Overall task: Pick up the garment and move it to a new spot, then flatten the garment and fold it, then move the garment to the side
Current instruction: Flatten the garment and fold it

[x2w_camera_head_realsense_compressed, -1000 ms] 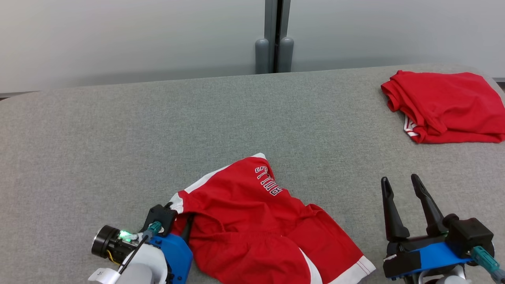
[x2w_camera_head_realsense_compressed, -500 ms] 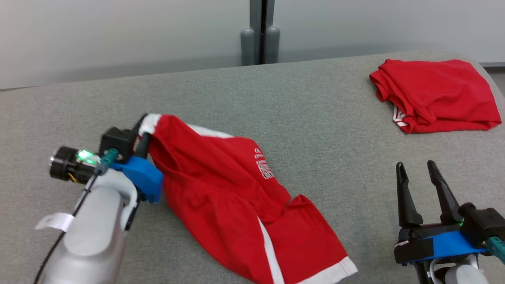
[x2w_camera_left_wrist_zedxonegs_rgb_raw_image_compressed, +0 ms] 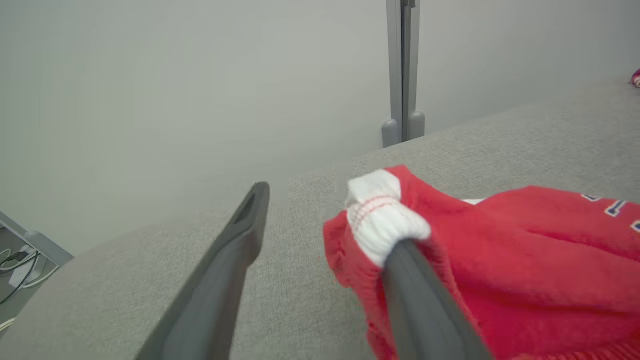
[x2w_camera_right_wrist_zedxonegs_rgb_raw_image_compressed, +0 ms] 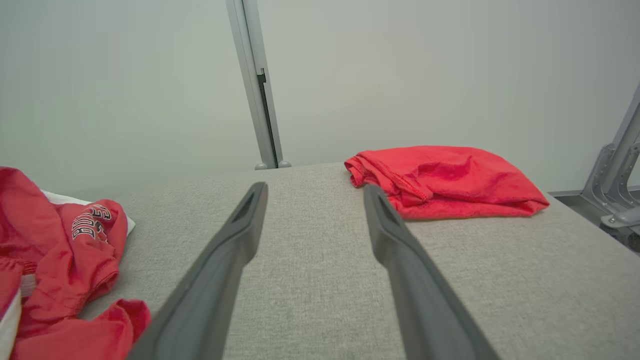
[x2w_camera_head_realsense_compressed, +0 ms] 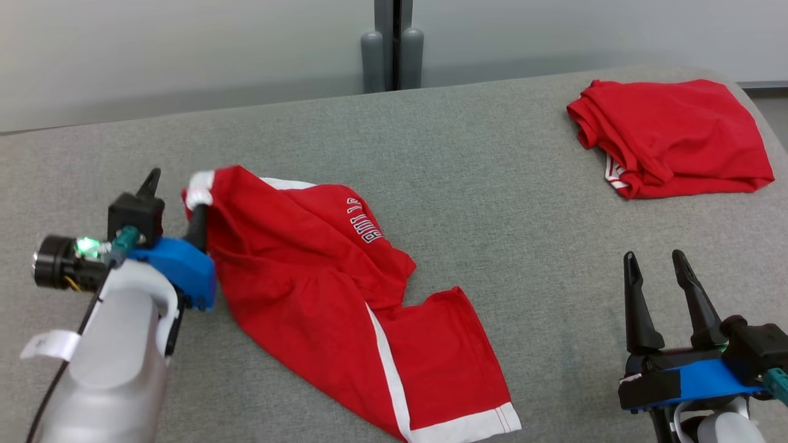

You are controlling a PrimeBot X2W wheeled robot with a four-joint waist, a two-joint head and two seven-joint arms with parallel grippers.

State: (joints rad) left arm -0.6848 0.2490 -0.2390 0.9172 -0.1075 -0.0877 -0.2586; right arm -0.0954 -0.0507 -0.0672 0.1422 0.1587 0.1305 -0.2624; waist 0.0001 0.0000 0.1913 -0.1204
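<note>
A wide grey counter (x2w_camera_head_realsense_compressed: 431,154) carries the garment (x2w_camera_head_realsense_compressed: 308,277), red shorts with white trim, lying rumpled left of centre. A folded red garment (x2w_camera_head_realsense_compressed: 671,138) sits well apart at the far right. The left fingers (x2w_camera_left_wrist_zedxonegs_rgb_raw_image_compressed: 230,265) stand spread, with the white waistband (x2w_camera_left_wrist_zedxonegs_rgb_raw_image_compressed: 385,220) draped over one of them, not pinched. The right fingers (x2w_camera_head_realsense_compressed: 637,307) are spread and empty. To release cleanly, the left arm should probably back away low, so the waistband slips off without dragging cloth. A second ago the shorts lay nearer the front edge; half a second ago the waistband was pinched.
</note>
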